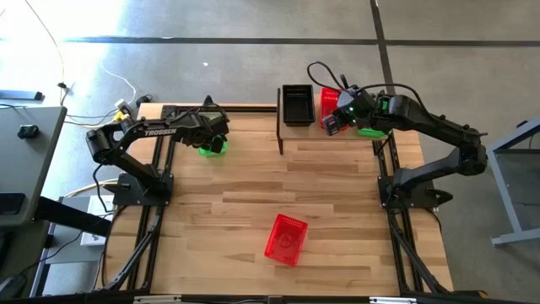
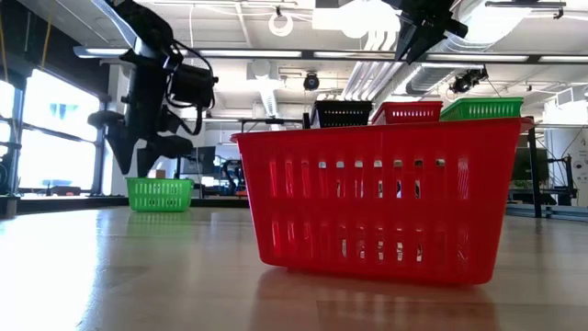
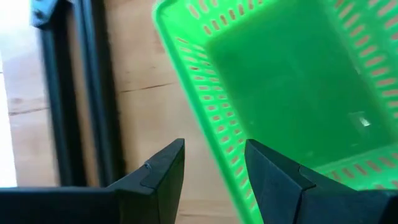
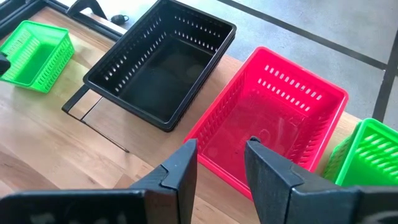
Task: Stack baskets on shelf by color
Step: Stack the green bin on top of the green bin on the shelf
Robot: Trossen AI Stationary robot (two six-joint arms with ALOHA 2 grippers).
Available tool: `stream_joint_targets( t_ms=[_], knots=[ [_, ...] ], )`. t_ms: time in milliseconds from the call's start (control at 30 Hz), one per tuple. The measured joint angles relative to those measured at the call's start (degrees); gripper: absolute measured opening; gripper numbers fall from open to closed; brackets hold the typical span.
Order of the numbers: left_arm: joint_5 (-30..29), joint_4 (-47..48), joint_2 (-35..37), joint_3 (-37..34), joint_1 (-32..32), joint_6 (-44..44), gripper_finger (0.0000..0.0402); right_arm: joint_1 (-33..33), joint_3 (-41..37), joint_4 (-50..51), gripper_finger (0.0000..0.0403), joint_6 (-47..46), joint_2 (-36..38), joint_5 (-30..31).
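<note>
Your left gripper [image 3: 214,165] is hovering over the far-left part of the surface [image 1: 253,203], fingers apart and straddling the left wall of a loose green basket [image 3: 298,81], apparently lining up a grasp. Your right gripper [image 4: 221,158] is hanging, fingers apart and holding nothing, over the shelf [image 1: 295,133], where a black basket [image 4: 161,65], a red basket [image 4: 273,127] and another green basket [image 4: 367,158] are sitting in a row as colour bases. One more red basket [image 1: 285,239] is waiting near the front. "TROSSEN" is readable on the left arm [image 1: 159,131].
</note>
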State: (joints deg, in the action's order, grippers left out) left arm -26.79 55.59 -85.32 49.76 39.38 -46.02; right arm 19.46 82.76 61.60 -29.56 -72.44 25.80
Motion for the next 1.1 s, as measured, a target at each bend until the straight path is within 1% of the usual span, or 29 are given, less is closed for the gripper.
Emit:
stream_joint_targets(
  t_ms=[100,367,500,600,733,967,1100],
  knots=[
    [0.8,-3.6,0.0,-1.8,0.0,-0.5,0.0158,0.0,0.0,0.0,0.0119,0.0,0.0,-0.1],
    [1.1,-6.8,0.0,-4.0,0.8,-2.0,0.0158,0.0,0.0,0.0,0.0119,0.0,0.0,-1.6],
    [3.3,-9.4,-0.1,-6.1,2.6,-2.0,0.0158,0.0,0.0,0.0,0.0119,0.0,0.0,-2.1],
    [4.9,-9.7,-0.1,-6.6,4.3,-2.0,0.0151,0.0,0.0,0.0,0.0119,0.0,0.0,-2.2],
    [5.2,-9.7,-0.1,-6.6,5.2,-1.8,0.0119,0.0,0.0,0.0,0.0119,0.0,0.0,-2.5],
    [5.2,-10.7,-0.1,-6.6,5.3,0.0,0.0039,0.0,0.0,0.0,0.0119,0.0,0.0,-2.9],
    [6.2,-10.8,0.1,-6.5,5.1,-0.1,0.0007,0.0,0.0,0.0,0.0119,0.1,0.0,-3.0]
  ],
)
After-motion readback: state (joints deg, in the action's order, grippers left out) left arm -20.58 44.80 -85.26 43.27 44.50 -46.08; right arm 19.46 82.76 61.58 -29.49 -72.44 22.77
